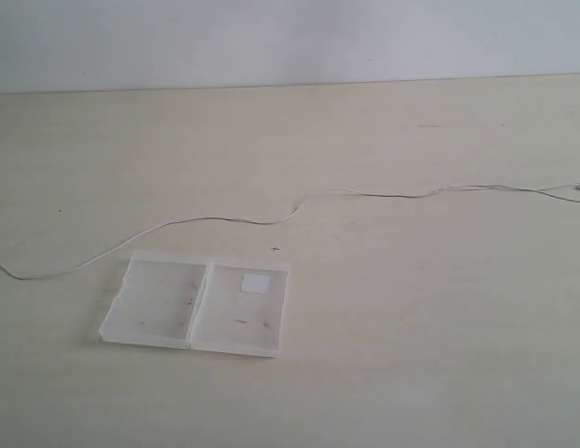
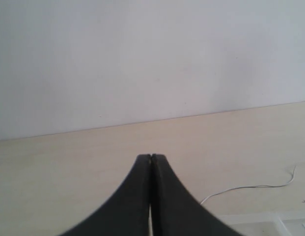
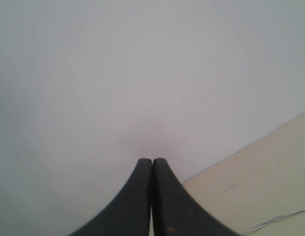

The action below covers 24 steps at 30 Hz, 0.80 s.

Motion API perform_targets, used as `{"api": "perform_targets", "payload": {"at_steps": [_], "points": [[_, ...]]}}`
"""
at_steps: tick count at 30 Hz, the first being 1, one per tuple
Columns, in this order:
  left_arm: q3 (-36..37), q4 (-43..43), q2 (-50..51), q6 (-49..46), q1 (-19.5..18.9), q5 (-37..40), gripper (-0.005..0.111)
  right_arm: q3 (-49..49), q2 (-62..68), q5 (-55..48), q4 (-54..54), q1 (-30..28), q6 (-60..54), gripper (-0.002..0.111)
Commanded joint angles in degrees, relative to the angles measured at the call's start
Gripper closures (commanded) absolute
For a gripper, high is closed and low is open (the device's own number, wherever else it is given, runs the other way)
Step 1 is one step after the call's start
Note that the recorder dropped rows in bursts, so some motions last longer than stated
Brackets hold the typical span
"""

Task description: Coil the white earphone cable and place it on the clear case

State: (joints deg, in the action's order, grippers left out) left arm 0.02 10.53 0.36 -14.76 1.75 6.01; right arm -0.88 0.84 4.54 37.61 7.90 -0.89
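Where the cable [image 1: 224, 219] reaches either side edge of the exterior view, it is cut off. Ends unseen, save a dark speck at the right edge, too small to identify. Cable lies uncoiled, a loose wavy line across the table [image 1: 411, 327], passing behind the case [image 1: 159, 308]; contact at its far left corner unclear. Case spread flat, sticker [image 1: 256, 283] on the right half. Both grippers fall outside the exterior view. Left gripper [image 2: 151, 158]: fingers pressed together, nothing between them; cable stretch and a sliver of case beyond. Right gripper [image 3: 152, 161]: likewise closed tight, empty, mostly wall behind.
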Motion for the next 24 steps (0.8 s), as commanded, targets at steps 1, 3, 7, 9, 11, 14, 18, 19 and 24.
{"api": "perform_targets", "payload": {"at_steps": [1, 3, 7, 9, 11, 14, 18, 19, 24], "points": [[0.0, 0.6, -0.4, 0.0, -0.1, -0.1, 0.107, -6.2, 6.4, 0.3, -0.6, 0.1, -11.2, 0.108], [0.0, 0.6, -0.4, 0.0, -0.1, -0.1, 0.107, -10.3, 11.9, 0.3, -0.6, 0.1, -16.5, 0.108], [0.0, 0.6, -0.4, 0.0, -0.1, -0.1, 0.107, -19.0, 24.1, -1.6, -0.6, 0.1, -27.0, 0.108], [0.0, 0.6, -0.4, 0.0, -0.1, -0.1, 0.107, -24.0, 31.4, -3.7, -0.6, 0.1, -32.6, 0.108], [0.0, 0.6, -0.4, 0.0, -0.1, -0.1, 0.107, -28.9, 37.8, -7.5, -0.6, 0.1, -37.6, 0.108], [0.0, 0.6, -0.4, 0.0, -0.1, -0.1, 0.107, -36.8, 48.0, -13.6, -1.2, 0.1, -41.8, 0.108], [0.0, 0.6, -0.4, 0.0, -0.1, -0.1, 0.107, -48.4, 58.3, -23.2, -11.5, 0.1, -38.4, 0.108], [0.0, 0.6, -0.4, 0.0, -0.1, -0.1, 0.107, -51.4, 60.6, -26.1, -16.3, 0.1, -35.2, 0.108], [0.0, 0.6, -0.4, 0.0, -0.1, -0.1, 0.107, -63.2, 71.0, -35.8, -36.5, 0.1, -9.4, 0.108]]}}
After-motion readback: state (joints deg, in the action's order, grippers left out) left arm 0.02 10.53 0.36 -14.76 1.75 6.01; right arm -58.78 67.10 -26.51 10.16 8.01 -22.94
